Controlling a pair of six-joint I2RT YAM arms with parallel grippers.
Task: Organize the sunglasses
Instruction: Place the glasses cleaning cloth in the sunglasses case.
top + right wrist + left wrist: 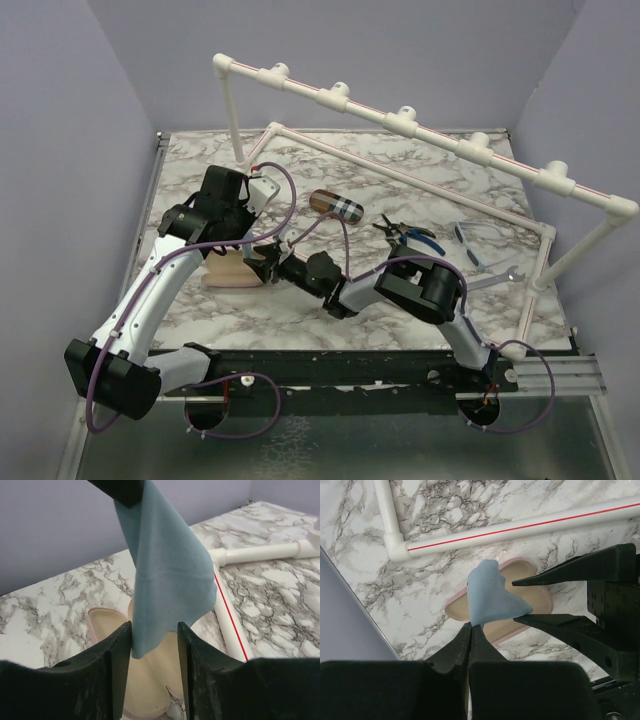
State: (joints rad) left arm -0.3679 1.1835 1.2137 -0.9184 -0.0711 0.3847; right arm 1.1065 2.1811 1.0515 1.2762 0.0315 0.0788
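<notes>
My left gripper (pixel 471 626) is shut on a corner of a light blue cloth (pixel 490 597) and holds it above an open pink case (pixel 530 597) with a tan lining. My right gripper (pixel 154 627) is open, and the hanging cloth (pixel 165 565) drops between its fingers over the same case (pixel 150 680). In the top view both grippers meet at the case (pixel 228 272), left of the table's middle. The blue-framed sunglasses (pixel 472 240) lie far right on the table. A silver wrench lies just in front of them.
A brown plaid case (pixel 336 205) lies at mid table, with black-and-blue pliers (pixel 405 232) to its right. A white pipe frame (pixel 400 120) with a red stripe runs along the back and right side. Purple walls close in the left and right.
</notes>
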